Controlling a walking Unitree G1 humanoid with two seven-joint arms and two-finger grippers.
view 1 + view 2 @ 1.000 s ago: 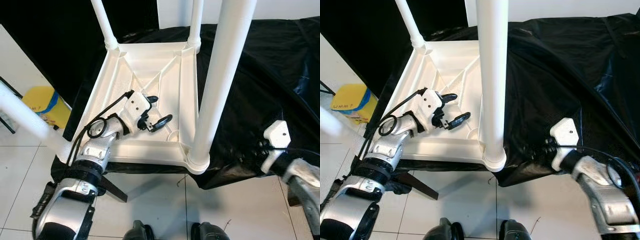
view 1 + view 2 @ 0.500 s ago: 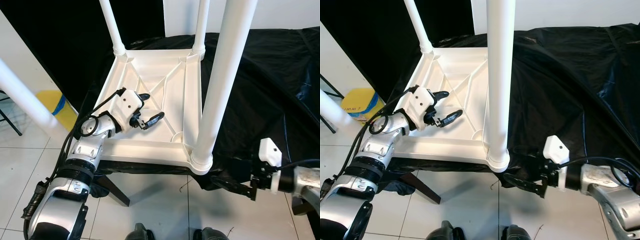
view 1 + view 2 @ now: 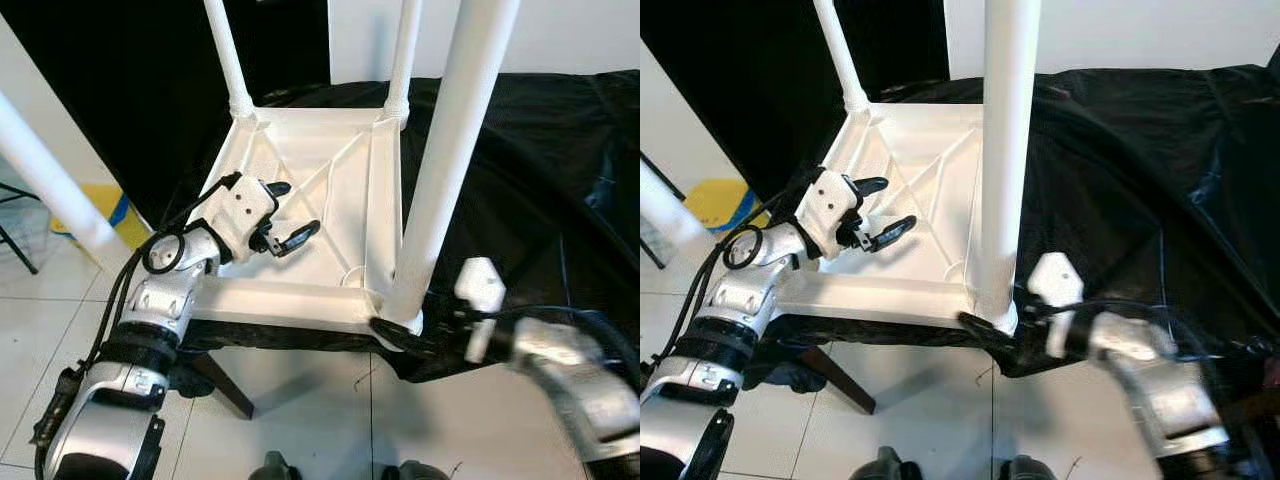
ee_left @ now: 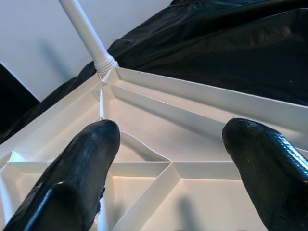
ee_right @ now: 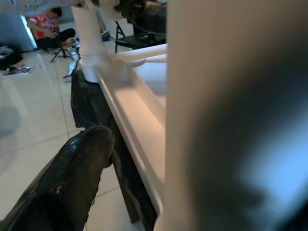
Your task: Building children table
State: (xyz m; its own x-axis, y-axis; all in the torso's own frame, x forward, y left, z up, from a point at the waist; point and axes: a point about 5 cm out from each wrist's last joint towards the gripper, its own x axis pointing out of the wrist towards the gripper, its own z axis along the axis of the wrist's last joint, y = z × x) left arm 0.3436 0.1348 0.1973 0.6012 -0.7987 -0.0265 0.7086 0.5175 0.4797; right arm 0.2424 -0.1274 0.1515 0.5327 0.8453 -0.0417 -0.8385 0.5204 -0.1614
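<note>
1. The white children's table (image 3: 300, 190) lies upside down on a surface covered with a black sheet (image 3: 520, 160); its ribbed underside faces up.
2. Four white legs rise from the table's corners. The near right leg (image 3: 445, 170) stands in its socket at the corner closest to the robot's right arm. The far left leg (image 3: 228, 55) and far right leg (image 3: 402, 55) stand at the back corners. The near left leg (image 3: 45, 170) rises at the left edge of the view.
3. The left tool (image 3: 285, 215) hovers over the underside of the table, near its middle. Its two black fingers (image 4: 82, 163) are spread wide and hold nothing.
4. The right tool (image 3: 990, 330) sits at the base of the near right leg, at the table's front corner. One black finger (image 5: 62, 187) shows beside the leg. Whether this tool is open or closed cannot be told.
5. A yellow container (image 3: 110, 205) stands on the tiled floor (image 3: 300, 420) to the left of the surface.
6. A person (image 5: 45, 29) sits on the floor in the far background of the right wrist view.
</note>
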